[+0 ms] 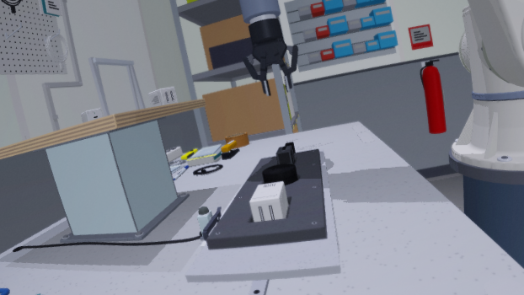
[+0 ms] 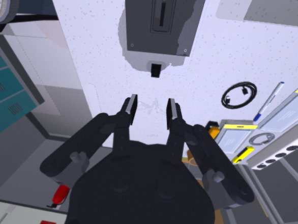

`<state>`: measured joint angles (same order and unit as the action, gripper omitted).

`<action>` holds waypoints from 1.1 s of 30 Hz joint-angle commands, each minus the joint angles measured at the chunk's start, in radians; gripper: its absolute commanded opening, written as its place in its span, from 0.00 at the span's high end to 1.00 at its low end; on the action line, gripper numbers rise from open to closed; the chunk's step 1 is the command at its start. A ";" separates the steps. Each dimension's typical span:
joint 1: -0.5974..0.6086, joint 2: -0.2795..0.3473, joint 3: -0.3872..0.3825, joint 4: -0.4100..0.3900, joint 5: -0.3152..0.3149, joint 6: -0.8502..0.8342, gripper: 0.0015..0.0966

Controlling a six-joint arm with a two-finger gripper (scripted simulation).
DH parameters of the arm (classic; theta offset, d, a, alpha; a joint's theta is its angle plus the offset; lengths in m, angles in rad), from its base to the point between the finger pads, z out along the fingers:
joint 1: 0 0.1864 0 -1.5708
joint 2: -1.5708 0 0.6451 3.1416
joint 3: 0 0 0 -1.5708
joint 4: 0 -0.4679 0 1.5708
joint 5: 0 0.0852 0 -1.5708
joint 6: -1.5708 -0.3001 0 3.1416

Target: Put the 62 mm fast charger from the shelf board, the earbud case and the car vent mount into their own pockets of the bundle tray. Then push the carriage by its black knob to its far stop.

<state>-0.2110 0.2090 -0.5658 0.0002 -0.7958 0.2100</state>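
Observation:
The black car vent mount (image 1: 287, 152) sits in the far pocket of the dark bundle tray (image 1: 276, 198), and from the wrist camera a small black block (image 2: 155, 70) shows beyond the tray's end (image 2: 159, 25). The round black earbud case (image 1: 279, 173) fills the middle pocket. The white fast charger (image 1: 268, 201) stands in the near pocket. Two more white chargers (image 1: 162, 96) (image 1: 91, 114) rest on the wooden shelf board (image 1: 97, 125). A small knob (image 1: 204, 212) stands by the tray's near left corner. My gripper (image 1: 275, 85) (image 2: 151, 109) hangs high above the table beyond the tray, open and empty.
Behind the work are a metal shelving rack with cardboard boxes (image 1: 242, 107) and a wall of bins. A coiled cable (image 1: 207, 169), a pen (image 2: 268, 101) and small tools lie left of the tray's far end. The grey box (image 1: 113, 181) carries the shelf board. The robot base (image 1: 490, 164) stands on the right.

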 commanded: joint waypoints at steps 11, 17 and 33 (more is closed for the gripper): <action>-0.016 0.003 0.007 0.000 -0.002 0.018 0.49; -0.017 0.004 0.007 0.000 -0.002 0.018 0.49; -0.018 0.008 0.003 0.000 0.006 0.019 0.51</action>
<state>-0.2288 0.2169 -0.5626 0.0001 -0.7905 0.2289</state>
